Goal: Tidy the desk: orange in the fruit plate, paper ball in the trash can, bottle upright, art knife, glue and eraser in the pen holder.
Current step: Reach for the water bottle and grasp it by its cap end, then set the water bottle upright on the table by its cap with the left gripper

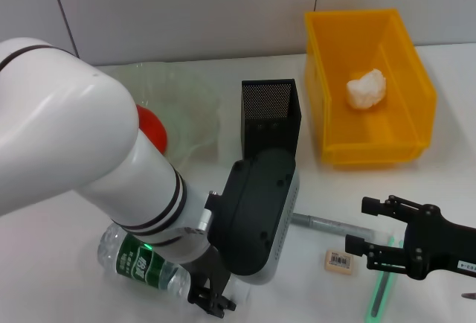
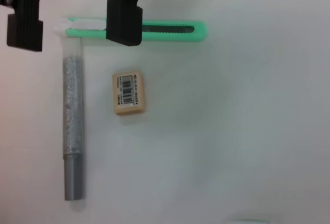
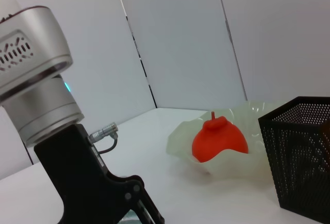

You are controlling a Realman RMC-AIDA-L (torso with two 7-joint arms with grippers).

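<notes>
I am keeping my right gripper (image 1: 375, 230), fingers apart and holding nothing, idle above the knife (image 1: 381, 293) lying flat beside the eraser (image 1: 339, 261), while my left gripper moves by the lying bottle, and I should straddle its middle before squeezing.

A: Which items carried print?
B: The eraser (image 2: 129, 93) bore a barcode label with small digits too fine to read. The bottle (image 1: 141, 262) had a green label with white characters, not legible.
A: Any readable word or number elsewhere?
B: None could be read.
</notes>
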